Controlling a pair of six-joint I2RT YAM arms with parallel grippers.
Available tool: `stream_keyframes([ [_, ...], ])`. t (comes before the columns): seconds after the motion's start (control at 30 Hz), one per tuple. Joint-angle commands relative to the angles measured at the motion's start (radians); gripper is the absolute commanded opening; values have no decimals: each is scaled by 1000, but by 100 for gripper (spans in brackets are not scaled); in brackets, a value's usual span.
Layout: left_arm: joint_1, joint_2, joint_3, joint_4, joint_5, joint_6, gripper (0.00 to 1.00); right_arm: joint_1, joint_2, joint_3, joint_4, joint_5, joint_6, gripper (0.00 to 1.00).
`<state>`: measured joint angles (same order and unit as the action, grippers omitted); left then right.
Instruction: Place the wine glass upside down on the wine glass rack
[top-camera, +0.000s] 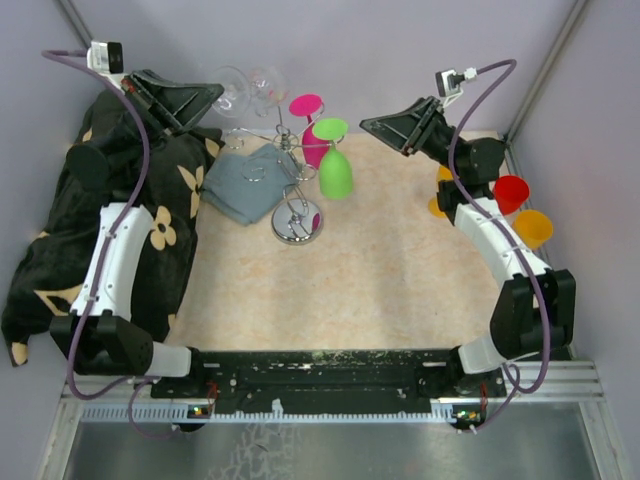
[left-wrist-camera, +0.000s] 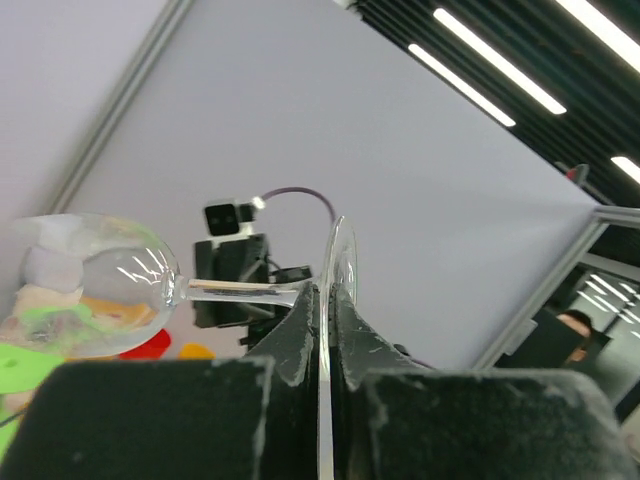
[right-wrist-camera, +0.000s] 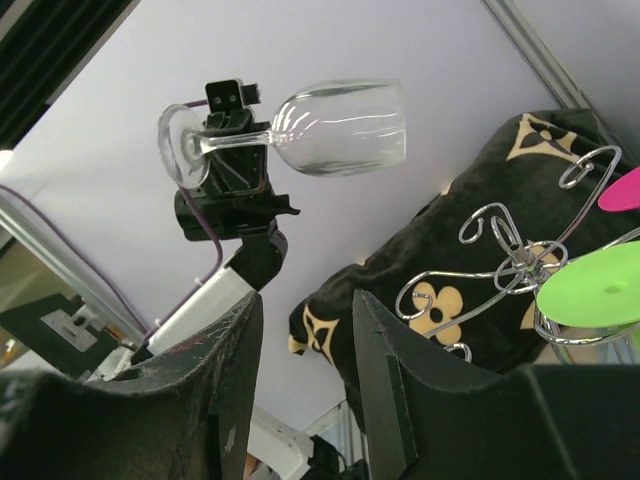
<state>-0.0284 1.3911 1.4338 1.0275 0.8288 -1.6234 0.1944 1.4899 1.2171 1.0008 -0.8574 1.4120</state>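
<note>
Pale lilac walls (top-camera: 400, 50) close the work cell on three sides, with thin metal posts standing in the back corners. In the left wrist view a dark ceiling with long strip lights (left-wrist-camera: 500, 70) shows above the wall. The table (top-camera: 380, 270) has a beige, speckled surface, and its near edge carries a black rail where both arms are fixed.

On the left side of the table lies a black cloth with cream flowers (top-camera: 60, 240), crumpled under the left arm. A folded grey cloth (top-camera: 245, 185) lies just beside the wine glass rack (top-camera: 297, 228), which stands toward the back, left of the middle. A green glass (top-camera: 335, 170) and a pink glass (top-camera: 312, 140) hang on the rack upside down. By the right wall there are a red cup (top-camera: 511, 190) and an orange cup (top-camera: 533, 228), near the right arm.

The wine glass (right-wrist-camera: 340, 125) is clear and it is in the air at the back left, above and behind the rack, apart from it. It lies on its side, with the bowl pointing toward the middle of the cell. The left gripper (left-wrist-camera: 325, 320) is closed tightly on the round foot of the glass, with one finger on each face of the disc.

The right gripper (right-wrist-camera: 305, 310) is raised at the back right and faces the glass. Its fingers stand apart and nothing is between them.
</note>
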Motion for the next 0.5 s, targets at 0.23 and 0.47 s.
stream_keyframes([
  [0.23, 93, -6, 50, -338, -44, 308, 0, -6, -75, -22, -12, -18, -77, 42],
  [0.47, 151, 65, 67, -337, -27, 316, 0, -6, -73, -37, -15, -20, -89, 42],
])
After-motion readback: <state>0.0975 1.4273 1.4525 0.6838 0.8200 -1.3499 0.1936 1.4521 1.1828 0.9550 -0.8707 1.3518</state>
